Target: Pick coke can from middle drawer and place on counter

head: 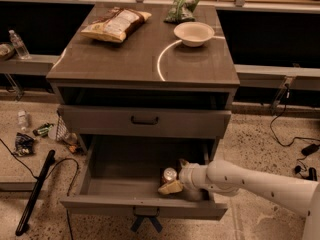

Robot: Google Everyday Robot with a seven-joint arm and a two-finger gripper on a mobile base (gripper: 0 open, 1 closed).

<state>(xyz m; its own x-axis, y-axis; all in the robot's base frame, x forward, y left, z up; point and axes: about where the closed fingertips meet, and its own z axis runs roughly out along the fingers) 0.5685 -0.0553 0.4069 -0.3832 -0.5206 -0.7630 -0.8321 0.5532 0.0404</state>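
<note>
The coke can (169,174), small and red with a silver top, stands upright in the open middle drawer (125,204), near its front right. My gripper (173,176) reaches into the drawer from the right on a white arm (250,181). It is open, with one tan finger (170,188) in front of the can and the other behind it, so the can sits between them. The counter (125,59) is the cabinet's glossy top with a thin white curved line.
On the counter lie a chip bag (116,24), a green bag (181,5) and a white bowl (194,33). The upper drawer (145,121) is shut. Litter, a bottle (19,44) and a black cable (35,189) lie on the floor at left.
</note>
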